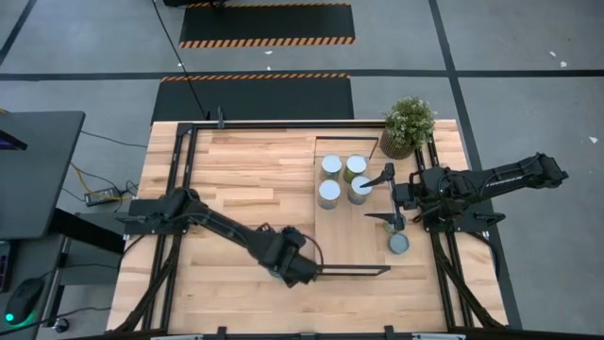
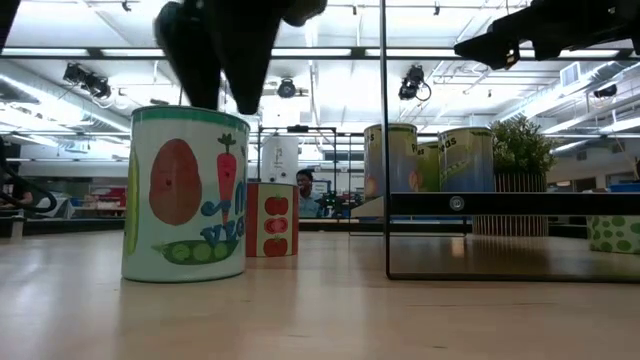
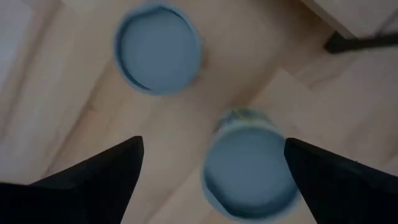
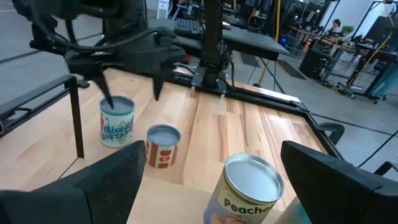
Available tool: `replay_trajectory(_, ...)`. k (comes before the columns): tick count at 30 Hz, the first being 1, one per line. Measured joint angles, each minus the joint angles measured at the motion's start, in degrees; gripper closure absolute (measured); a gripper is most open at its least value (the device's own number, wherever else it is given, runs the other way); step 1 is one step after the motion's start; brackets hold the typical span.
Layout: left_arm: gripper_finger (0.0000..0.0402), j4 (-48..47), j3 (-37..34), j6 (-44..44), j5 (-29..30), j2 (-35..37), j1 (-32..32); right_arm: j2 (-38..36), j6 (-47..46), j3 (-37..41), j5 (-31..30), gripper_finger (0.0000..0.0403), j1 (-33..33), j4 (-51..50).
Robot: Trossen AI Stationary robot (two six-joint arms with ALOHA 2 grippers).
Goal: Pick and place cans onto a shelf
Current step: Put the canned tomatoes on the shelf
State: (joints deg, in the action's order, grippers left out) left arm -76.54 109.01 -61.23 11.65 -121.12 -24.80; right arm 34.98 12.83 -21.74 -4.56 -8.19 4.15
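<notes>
Wood-plank counter carries light-wood shelf board on thin black frame at right-centre. 4 small tins w/ pale silvery-blue tops stand clustered on shelf's far end, near potted green plant at counter's far right corner. Another tin sits on counter just off shelf's right edge. 2 more tins on counter by shelf's near-left corner: veg-label tin & tomato-label tin, close together, both upright.

Left pincer hangs directly over veg-label tin, fingers spread wide either side of its lid, not touching it. Right pincer hovers at shelf's right edge, spread wide, holding nothing; peach-label tin stands upright just ahead of it
</notes>
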Motion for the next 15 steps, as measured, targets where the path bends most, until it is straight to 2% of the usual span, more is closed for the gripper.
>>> replay_trajectory(6,0.0006,-0.02,0.65,3.42,0.60,0.00,5.34,0.00,0.39,0.00,-0.02,0.0021,0.00,-0.08)
replay_trajectory(15,0.0006,2.88,-3.95,13.62,0.80,-0.02,9.72,0.00,0.81,0.00,-0.04,0.0021,0.00,-1.01)
